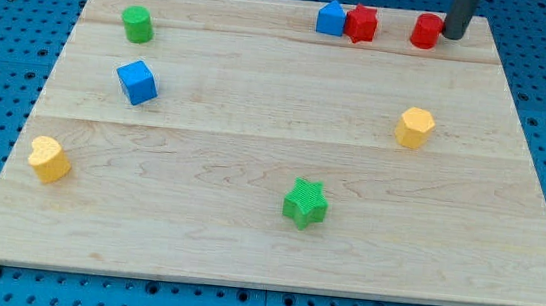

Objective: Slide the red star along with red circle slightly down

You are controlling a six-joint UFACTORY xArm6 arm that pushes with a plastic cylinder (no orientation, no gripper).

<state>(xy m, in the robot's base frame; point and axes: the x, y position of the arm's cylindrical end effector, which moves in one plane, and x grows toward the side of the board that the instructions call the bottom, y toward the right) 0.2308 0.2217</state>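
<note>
No jaws on this rig, so no jaw state to give: the arm ends in a plain dark rod. My tip (454,36) sits at the far edge of the worktop (244,241), right of centre, just beside the red circle (425,31) on its right side, touching or nearly so; can't tell which from this angle.

Task blocks: the red circle is at the far edge, and the red star (362,23) is to its left along the same edge with a clear gap between the two. The star's shape is hard to read at this size, but I take it for a star.

Other blocks:
- blue block (331,18), house-like outline, directly left of the red star and touching it.
- green cylinder (138,23), far left.
- blue cube (137,82), left side, nearer than the green cylinder.
- yellow heart (49,159), near left edge of the worktop.
- green star (305,201), centre, towards the near side.
- yellow hexagon (415,127), right side, mid depth, well apart from the red circle.

Worktop is a light wooden board lying on a blue perforated base (6,7).
</note>
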